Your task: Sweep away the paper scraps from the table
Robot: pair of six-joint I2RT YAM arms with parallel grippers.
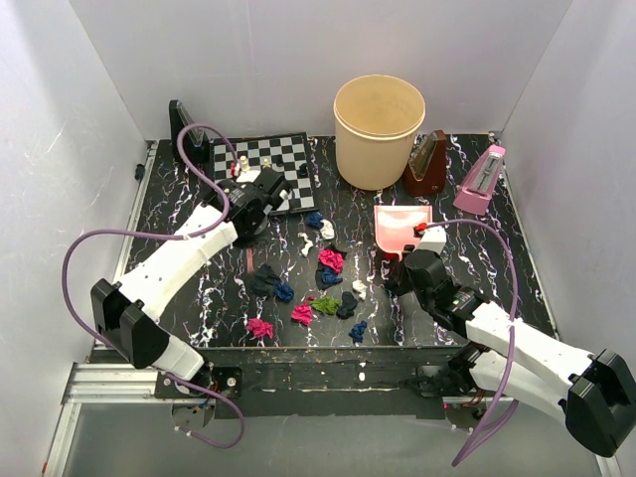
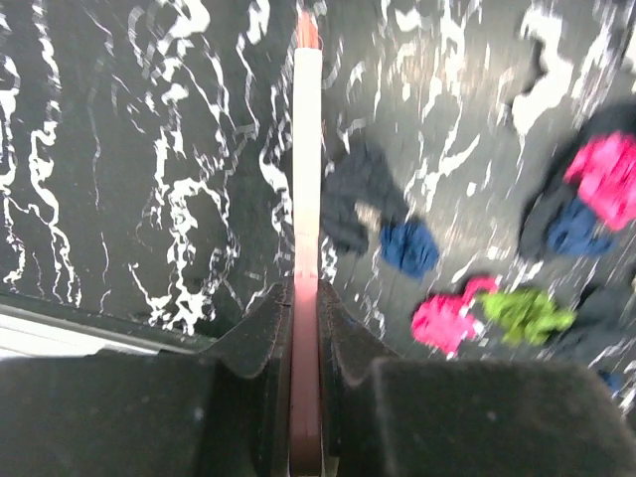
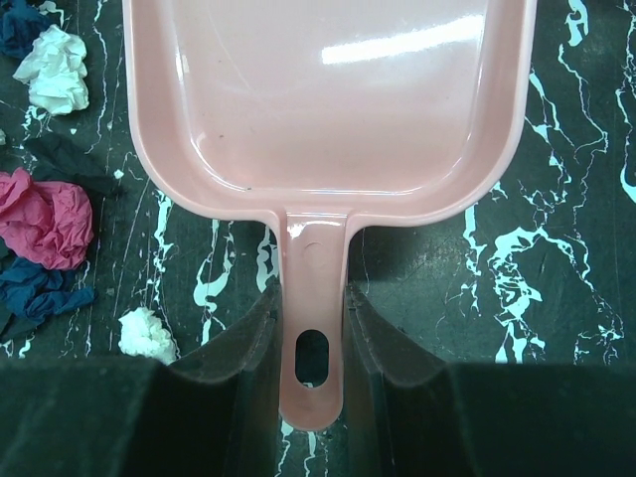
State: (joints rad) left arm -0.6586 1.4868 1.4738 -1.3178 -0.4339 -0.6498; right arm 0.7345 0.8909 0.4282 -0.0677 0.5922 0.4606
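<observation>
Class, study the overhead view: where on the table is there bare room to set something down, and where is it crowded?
Bare: the table strip right of the dustpan, in front of the pink metronome; also the left strip between the chessboard and the left arm. Crowded: the centre, strewn with paper scraps, and the back edge by the bucket.
</observation>
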